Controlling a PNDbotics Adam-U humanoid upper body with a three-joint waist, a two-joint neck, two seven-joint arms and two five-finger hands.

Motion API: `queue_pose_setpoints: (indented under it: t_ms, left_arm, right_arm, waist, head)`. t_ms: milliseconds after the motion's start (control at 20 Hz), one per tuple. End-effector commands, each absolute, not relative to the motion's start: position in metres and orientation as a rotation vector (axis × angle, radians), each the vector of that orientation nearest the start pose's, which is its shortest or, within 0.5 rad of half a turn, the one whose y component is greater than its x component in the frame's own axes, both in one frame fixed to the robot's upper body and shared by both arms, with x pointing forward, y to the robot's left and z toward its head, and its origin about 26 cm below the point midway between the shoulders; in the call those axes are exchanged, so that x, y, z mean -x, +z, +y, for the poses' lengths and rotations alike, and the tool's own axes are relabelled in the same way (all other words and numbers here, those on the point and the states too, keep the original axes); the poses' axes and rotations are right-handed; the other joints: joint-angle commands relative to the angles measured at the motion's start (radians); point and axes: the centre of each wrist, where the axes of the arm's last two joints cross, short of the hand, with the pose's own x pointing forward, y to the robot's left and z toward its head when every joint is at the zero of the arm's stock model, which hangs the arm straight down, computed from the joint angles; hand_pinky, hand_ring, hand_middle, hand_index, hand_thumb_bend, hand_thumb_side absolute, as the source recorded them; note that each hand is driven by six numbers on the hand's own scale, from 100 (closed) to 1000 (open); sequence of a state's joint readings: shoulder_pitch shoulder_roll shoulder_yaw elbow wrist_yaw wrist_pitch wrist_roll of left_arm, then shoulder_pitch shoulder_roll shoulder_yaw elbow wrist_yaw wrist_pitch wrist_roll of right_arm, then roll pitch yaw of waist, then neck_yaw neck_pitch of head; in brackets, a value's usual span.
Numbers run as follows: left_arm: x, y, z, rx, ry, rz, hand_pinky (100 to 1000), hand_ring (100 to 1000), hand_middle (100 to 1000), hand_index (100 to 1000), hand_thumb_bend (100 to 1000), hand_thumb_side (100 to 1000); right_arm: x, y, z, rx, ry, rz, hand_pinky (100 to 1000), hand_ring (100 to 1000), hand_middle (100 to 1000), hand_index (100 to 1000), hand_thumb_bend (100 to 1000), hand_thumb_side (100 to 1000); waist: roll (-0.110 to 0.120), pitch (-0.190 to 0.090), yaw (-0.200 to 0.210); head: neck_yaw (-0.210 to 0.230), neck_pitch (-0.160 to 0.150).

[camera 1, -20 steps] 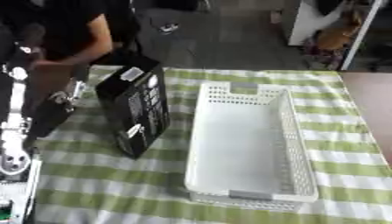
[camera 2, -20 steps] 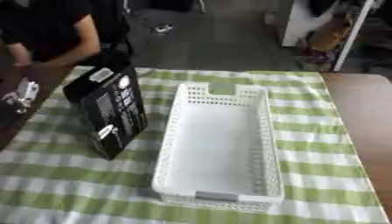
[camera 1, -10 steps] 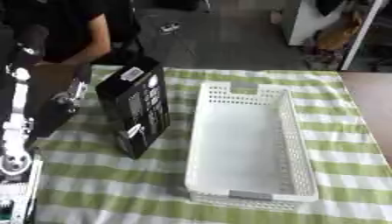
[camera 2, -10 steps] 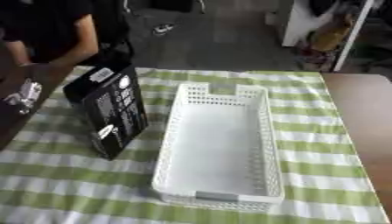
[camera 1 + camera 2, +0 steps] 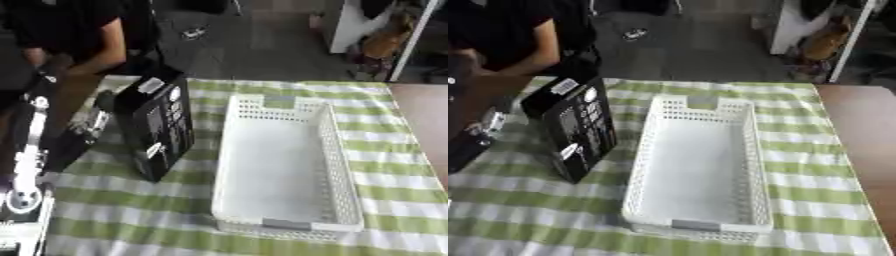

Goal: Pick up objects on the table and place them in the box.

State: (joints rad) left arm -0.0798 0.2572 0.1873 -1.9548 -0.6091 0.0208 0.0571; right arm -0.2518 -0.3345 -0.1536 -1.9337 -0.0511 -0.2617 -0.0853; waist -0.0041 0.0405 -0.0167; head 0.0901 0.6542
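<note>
Black box (image 5: 159, 129) unmoved since 1 second ago beside basket (image 5: 337, 150); left hand (image 5: 87, 125) fingers' state unclear.

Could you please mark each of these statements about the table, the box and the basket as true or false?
1. The white basket is empty. True.
2. The black box lies inside the basket. False: it stands upright on the striped cloth, to the basket's left.
3. The robot's left hand is at the black box's left side. True.
4. The cloth is plain red. False: it is striped green and white.
5. The robot's right hand is over the basket. False: it is not in view.
</note>
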Motion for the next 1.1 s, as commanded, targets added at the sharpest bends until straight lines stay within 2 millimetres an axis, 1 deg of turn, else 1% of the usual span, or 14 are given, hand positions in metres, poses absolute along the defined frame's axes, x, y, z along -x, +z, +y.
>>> queue_pose_setpoints:
  t_ms: [50, 300, 550, 900, 1100]
  left_arm:
    - [-0.275, 0.135, 0.32, -0.979, -0.461, -1.874, 885, 943, 987, 972, 899, 803]
    - [-0.276, 0.127, 0.319, -0.957, -0.478, -1.849, 885, 943, 987, 973, 888, 809]
    - [-0.278, 0.123, 0.319, -0.959, -0.491, -1.829, 885, 943, 988, 974, 881, 809]
    - [-0.285, 0.132, 0.316, -0.981, -0.505, -1.847, 886, 943, 987, 975, 879, 799]
    - [-0.288, 0.134, 0.314, -0.977, -0.512, -1.851, 887, 943, 987, 976, 874, 799]
  right_arm:
    - [-0.3, 0.193, -0.311, 0.297, 0.171, -2.486, 756, 811, 851, 965, 100, 743]
    - [-0.3, 0.193, -0.311, 0.297, 0.171, -2.486, 756, 811, 851, 965, 100, 743]
    - [-0.3, 0.193, -0.311, 0.297, 0.17, -2.485, 756, 812, 851, 965, 100, 742]
    - [-0.3, 0.192, -0.311, 0.293, 0.172, -2.483, 756, 812, 852, 965, 100, 742]
    - [-0.3, 0.192, -0.311, 0.291, 0.173, -2.482, 756, 812, 852, 966, 100, 742]
  waist:
    - [-0.001, -0.006, 0.001]
    - [-0.001, -0.006, 0.0]
    - [-0.001, -0.006, -0.001]
    - [-0.001, -0.007, -0.002]
    - [-0.002, -0.007, -0.002]
  head:
    - [0.012, -0.01]
    - [0.012, -0.009]
    - [0.013, -0.009]
    - [0.016, -0.009]
    - [0.017, -0.009]
